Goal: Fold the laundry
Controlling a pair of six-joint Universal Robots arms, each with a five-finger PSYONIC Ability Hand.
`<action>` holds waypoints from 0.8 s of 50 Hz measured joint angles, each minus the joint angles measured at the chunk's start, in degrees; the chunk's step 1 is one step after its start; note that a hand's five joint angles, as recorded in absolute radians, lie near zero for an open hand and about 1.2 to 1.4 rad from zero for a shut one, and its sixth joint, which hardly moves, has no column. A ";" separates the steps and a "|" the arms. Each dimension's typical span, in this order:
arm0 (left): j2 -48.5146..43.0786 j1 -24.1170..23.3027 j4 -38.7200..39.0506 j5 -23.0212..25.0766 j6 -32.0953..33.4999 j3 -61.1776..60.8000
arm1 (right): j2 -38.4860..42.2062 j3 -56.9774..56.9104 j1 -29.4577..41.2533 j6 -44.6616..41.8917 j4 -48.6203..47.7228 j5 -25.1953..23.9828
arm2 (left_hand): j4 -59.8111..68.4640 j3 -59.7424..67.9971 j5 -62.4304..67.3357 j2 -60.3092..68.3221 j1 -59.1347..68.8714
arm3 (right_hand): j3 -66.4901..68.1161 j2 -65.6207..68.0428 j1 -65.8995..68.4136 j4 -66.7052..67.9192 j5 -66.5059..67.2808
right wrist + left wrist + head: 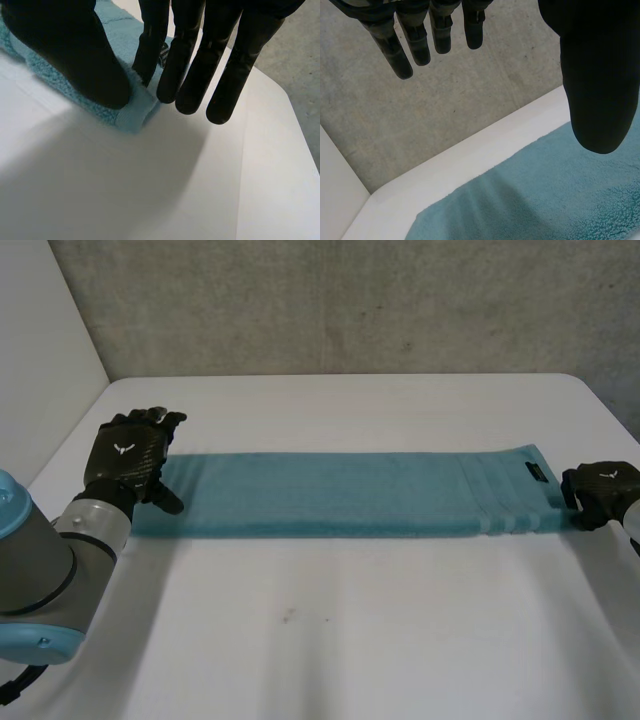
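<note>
2 black hands sit at opposite ends of a long teal terry towel (340, 495), which lies flat as a narrow folded strip across the middle of the white tabletop (350, 640), running from one side to the other. The left hand (125, 455) is at the towel's left end with its fingers (402, 47) straight and spread away from the thumb, wide and holding nothing. In the left wrist view the thumb hangs over the pile of the towel (560, 200); I cannot tell whether it touches.

The right hand (600, 490) is at the near right corner. In the right wrist view its thumb (65, 50) presses down on the towel's hemmed edge (131, 114) and 1 finger meets the cloth from the other side, pinching the corner, while the other fingers point straight down past the hem over bare tabletop. A small black label (537, 475) is sewn near that right end. A grey concrete wall (350, 300) stands behind the tabletop.
</note>
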 measured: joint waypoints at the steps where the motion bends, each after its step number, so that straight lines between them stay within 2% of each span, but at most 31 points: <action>1: 0.00 0.00 0.00 0.00 0.00 0.00 | 0.06 -0.10 -0.02 0.05 -0.10 0.03 | 0.00 0.00 0.00 0.00 0.00 | 1.86 2.30 1.01 1.99 1.83; 8: 0.03 0.00 0.00 0.00 0.01 -0.05 | 0.74 -1.41 -0.41 0.63 -1.45 1.92 | 0.00 0.00 0.00 0.00 0.00 | 4.93 4.77 1.68 5.47 4.19; 20: 0.20 0.05 -0.07 -0.08 0.01 -0.17 | 0.72 -8.23 -8.52 -3.48 -1.13 12.87 | 0.00 0.00 0.00 0.00 0.00 | 4.95 4.77 1.68 5.47 4.20; 26: 0.59 0.02 -0.09 -0.16 0.01 -0.17 | 0.27 -10.80 -9.51 -5.29 -1.04 13.82 | 0.00 0.00 0.00 0.00 0.00 | 4.95 4.77 2.01 5.48 4.71; 30: 0.94 0.06 -0.09 -0.26 0.01 -0.17 | -1.37 -12.43 -4.85 -3.71 -1.13 13.53 | 0.00 0.00 0.00 0.00 0.00 | 4.95 4.77 2.01 5.48 5.27; 40: 1.64 0.57 -0.08 -0.49 -0.04 -0.17 | -4.56 -17.13 19.66 0.89 -1.97 12.76 | 0.00 0.00 0.00 0.00 0.00 | 4.95 4.77 2.06 5.54 5.33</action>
